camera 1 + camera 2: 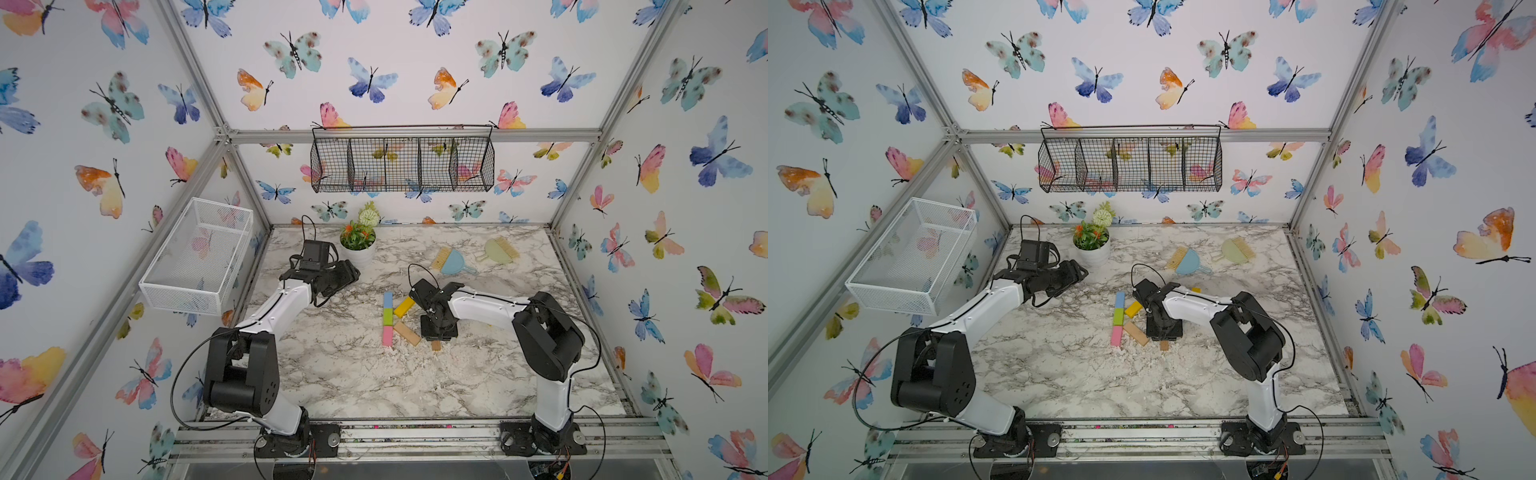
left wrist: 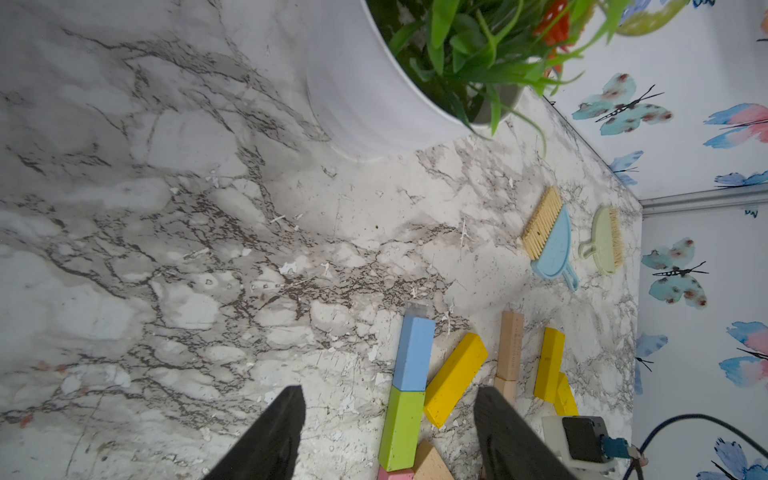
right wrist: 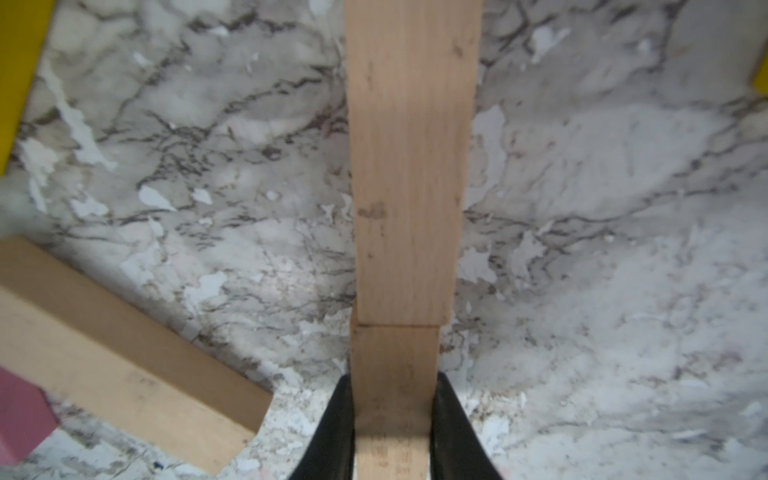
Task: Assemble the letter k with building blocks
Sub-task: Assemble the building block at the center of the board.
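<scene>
Grasp: right claw [image 3: 394, 378] pinches tan bar [image 3: 395, 353], long axis pointing away, apparently butting second tan bar [image 3: 409, 166]; left claw [image 2: 390, 395] half-open, empty.

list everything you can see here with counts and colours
blue block: one, blue, far end of the column mid-table
green block: one, green, middle of the column
pink block: one, pink, near end of the column
yellow blocks: three, yellow, one slanted beside the column, two farther right
tan blocks: at least three, plain wood, one slanted by the pink block, two end to end to its right
plant: one, green and orange, white pot, far left of table
blue dustpan: one, blue, with brush, far side
green dustpan: one, green, with brush, far side
white basket: one, white, left wall
black basket: one, black, back wall
table: one, marble
left gripper: open, near the plant
right gripper: shut on a tan block
</scene>
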